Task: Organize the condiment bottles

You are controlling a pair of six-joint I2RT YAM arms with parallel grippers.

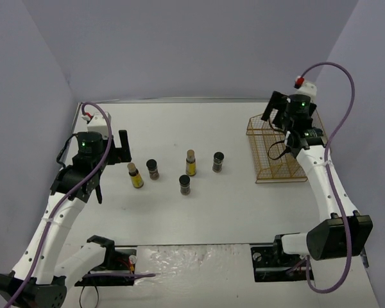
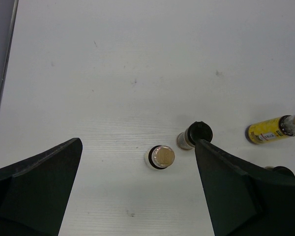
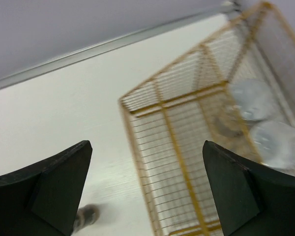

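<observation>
At three o'clock, above the wire basket (image 3: 177, 97), the right gripper (image 3: 146, 145) gapes empty; at nine o'clock, the left gripper (image 2: 137, 142) likewise.

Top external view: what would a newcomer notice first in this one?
The gold wire basket at the right, with the right gripper open over it. Then five small bottles standing loose at mid-table, near the open left gripper.

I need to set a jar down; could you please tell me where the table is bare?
Free: the strip between the back wall and the bottles; the gap between the rightmost dark bottle and the wire basket. Crowded: the five bottles clustered centrally.
</observation>
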